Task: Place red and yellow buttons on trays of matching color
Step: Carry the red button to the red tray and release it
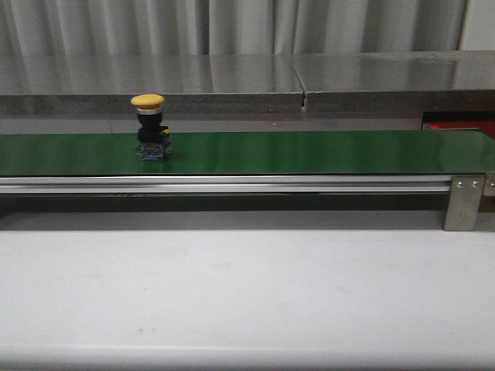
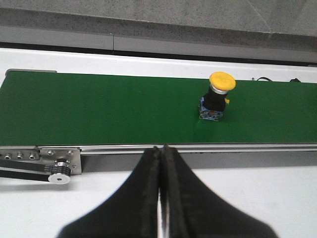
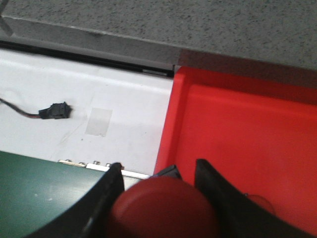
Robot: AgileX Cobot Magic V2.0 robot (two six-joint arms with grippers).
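**Ana:** What do you have on the belt right now?

**Me:** From the front I see one yellow button (image 1: 148, 126) standing upright on the green belt (image 1: 309, 152), toward the left end. Its yellow cap is on top of a black body with a small blue base. The white desk (image 1: 247, 294) runs along the near side of the belt.

**Ana:** And the left arm?

**Me:** My left gripper (image 2: 161, 163) has its black fingers pressed together with nothing between them. It hangs over the desk on the near side of the belt's metal rail (image 2: 198, 147), well apart from the yellow button (image 2: 217, 96), which shows up on the belt beyond it and off to one side.

**Ana:** The right one?

**Me:** My right gripper (image 3: 158, 173) is pinching a red button (image 3: 162, 208); the round red cap sits between the two dark fingers. It hangs at the end of the belt (image 3: 44, 191), right by the edge of the red tray (image 3: 247, 134). A small black plug (image 3: 54, 111) on a wire lies on the white surface beyond the belt. The red tray shows in the front view only as a sliver at the far right (image 1: 460, 125).
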